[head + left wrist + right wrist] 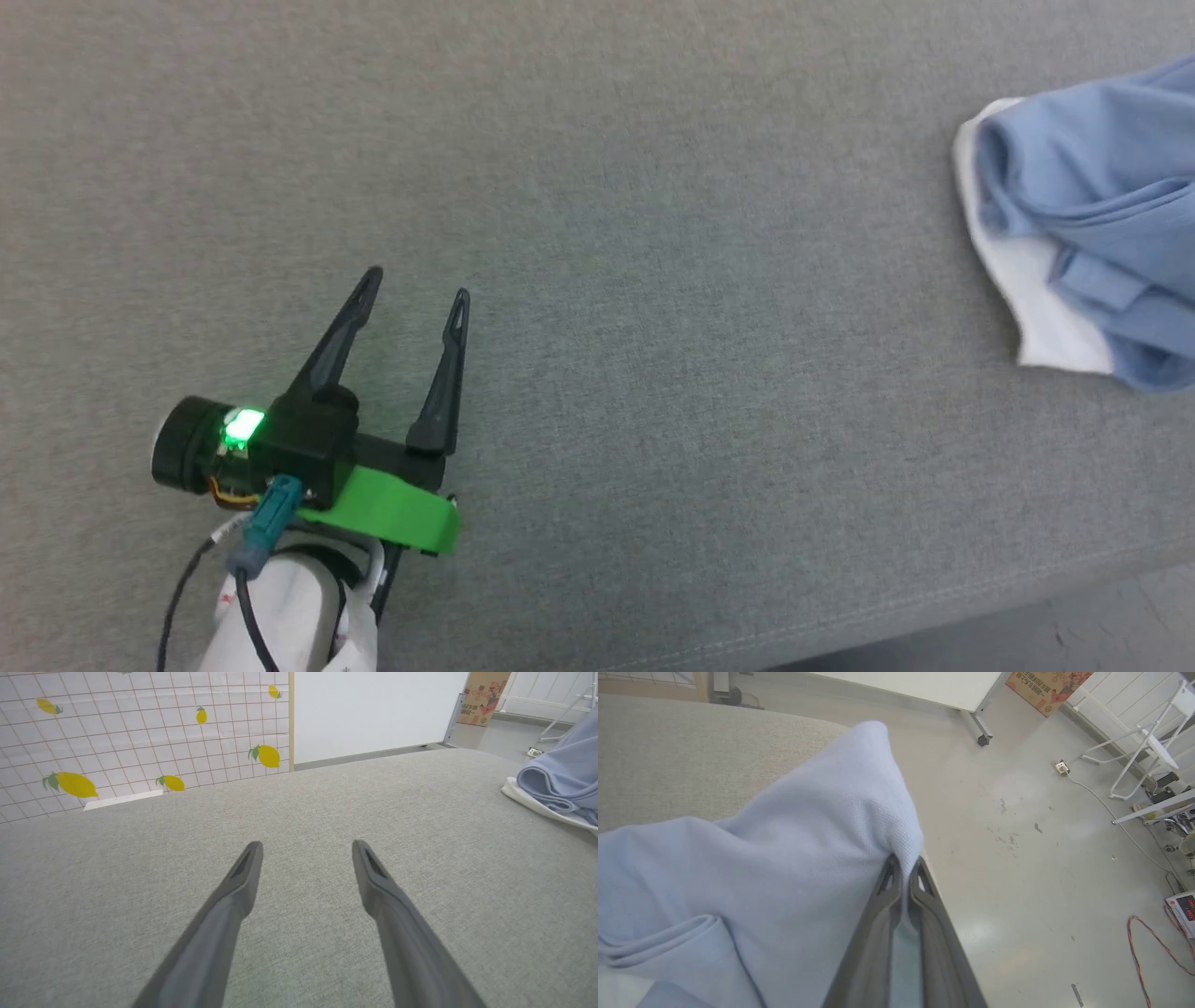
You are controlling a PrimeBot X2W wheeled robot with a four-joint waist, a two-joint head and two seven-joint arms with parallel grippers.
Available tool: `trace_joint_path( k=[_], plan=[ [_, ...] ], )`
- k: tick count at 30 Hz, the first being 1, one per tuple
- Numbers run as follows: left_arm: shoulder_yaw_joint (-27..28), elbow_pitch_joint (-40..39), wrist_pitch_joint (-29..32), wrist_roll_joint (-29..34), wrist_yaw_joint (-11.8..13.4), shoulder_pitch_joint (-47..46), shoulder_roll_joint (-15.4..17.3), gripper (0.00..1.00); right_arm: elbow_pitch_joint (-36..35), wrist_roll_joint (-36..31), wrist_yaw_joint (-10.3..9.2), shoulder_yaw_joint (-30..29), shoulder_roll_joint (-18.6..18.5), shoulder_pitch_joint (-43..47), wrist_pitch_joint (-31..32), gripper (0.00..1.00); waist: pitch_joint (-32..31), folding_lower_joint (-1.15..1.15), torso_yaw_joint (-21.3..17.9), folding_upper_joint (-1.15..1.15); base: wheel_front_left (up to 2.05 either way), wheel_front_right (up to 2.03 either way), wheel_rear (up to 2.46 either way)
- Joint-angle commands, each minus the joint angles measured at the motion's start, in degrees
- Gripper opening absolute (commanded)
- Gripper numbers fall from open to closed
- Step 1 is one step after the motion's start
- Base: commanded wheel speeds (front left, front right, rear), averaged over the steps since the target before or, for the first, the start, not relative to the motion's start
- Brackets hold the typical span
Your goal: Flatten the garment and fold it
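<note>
Shirt [1092, 215]: bunched at the cushion's [653, 187] right edge, not yet flat, with white fabric showing on its inner side.
Right gripper [906, 860]: clamped on a raised peak of shirt above the cushion's edge, angled down toward it, probably to draw the cloth out flat.
Left gripper [416, 284]: fingers apart and empty, low over bare cushion, well apart from the shirt and pointing forward, likely waiting for a second corner.

The garment [1092, 215] runs off frame, well right of my left gripper [417, 284]. Beyond my right gripper [905, 862], I can't read the box [1048, 688] print.
</note>
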Motion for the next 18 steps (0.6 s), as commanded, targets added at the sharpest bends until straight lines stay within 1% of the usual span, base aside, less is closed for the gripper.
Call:
trace_joint_path(
  k=[1,7,12,18],
  plan=[
    [0.1,-0.7,0.5,0.7,0.3,-1.4,0.6,1.0,1.2,-0.9,-0.11,-0.6,-0.7,-1.7,-1.4,0.0,3.1,-0.01,-1.9,0.0,0.0,0.0,0.0],
    [-0.3,-3.0,2.2,2.0,0.4,-3.4,1.7,1.0,8.6,-4.6,-0.11,-2.5,-3.0,-5.0,-7.2,0.0,6.2,-0.01,-1.9,0.0,0.0,0.0,0.0],
    [-0.3,-4.5,2.2,3.0,0.8,-4.9,2.2,1.0,14.0,-6.8,-0.11,-3.7,-2.5,-7.8,-11.3,0.0,8.5,-0.01,-1.5,0.0,0.0,0.0,0.0],
    [-0.4,-5.5,0.7,5.0,1.9,-6.0,2.7,1.0,21.1,-9.6,-0.11,-5.7,-1.8,-10.2,-14.5,0.0,10.4,-0.01,-0.6,0.0,0.0,0.0,0.0]
  ],
)
